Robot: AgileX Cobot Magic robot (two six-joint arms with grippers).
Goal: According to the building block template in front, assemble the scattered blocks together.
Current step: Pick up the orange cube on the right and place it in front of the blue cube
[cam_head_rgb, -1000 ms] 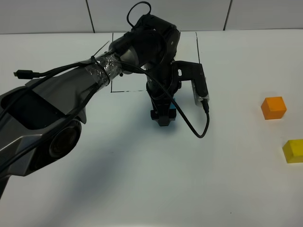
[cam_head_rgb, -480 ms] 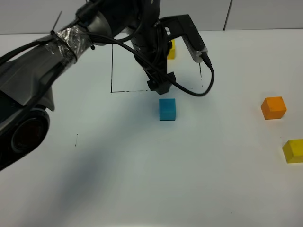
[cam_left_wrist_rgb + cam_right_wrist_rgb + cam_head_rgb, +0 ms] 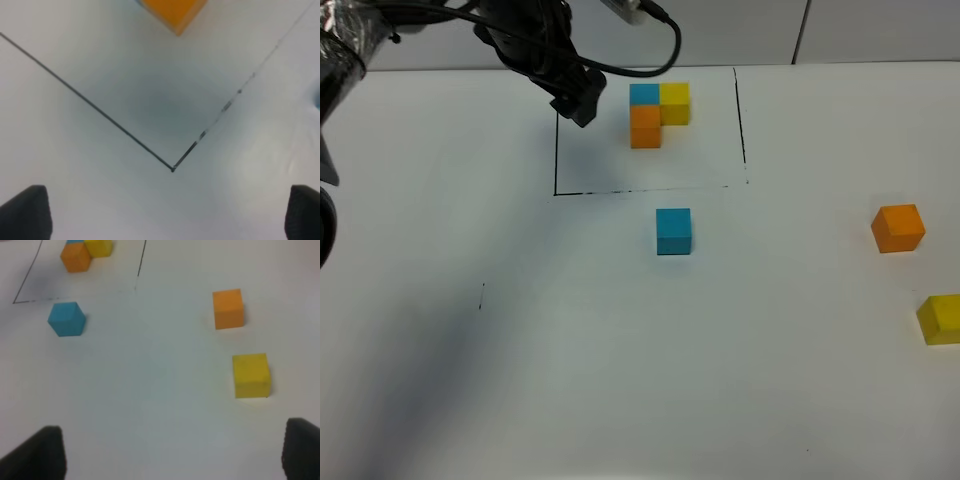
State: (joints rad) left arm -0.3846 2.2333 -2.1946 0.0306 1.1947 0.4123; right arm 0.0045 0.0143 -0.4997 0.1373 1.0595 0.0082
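The building block template (image 3: 658, 110) is a blue, yellow and orange trio inside a thin black drawn rectangle (image 3: 556, 150). Of the scattered blocks, the blue cube (image 3: 673, 231) stands just in front of that frame, with the orange cube (image 3: 898, 227) and yellow cube (image 3: 940, 319) far right. My left gripper (image 3: 578, 104) hangs open and empty above the frame's left side; its wrist view shows the frame's corner (image 3: 173, 169) and the template's orange cube (image 3: 172, 12). My right gripper (image 3: 170, 450) is open, empty, short of the yellow cube (image 3: 251, 375), orange cube (image 3: 228, 308) and blue cube (image 3: 66, 318).
The white table (image 3: 620, 380) carries only the cubes and the drawn frame. A tiled wall (image 3: 880, 30) runs along its back edge. The left arm with its black cable (image 3: 660, 45) crosses the back left corner.
My left gripper, down around the blue cube a second ago, has lifted off and swung back and left. The blue cube stays in front of the frame. The right side is unchanged.
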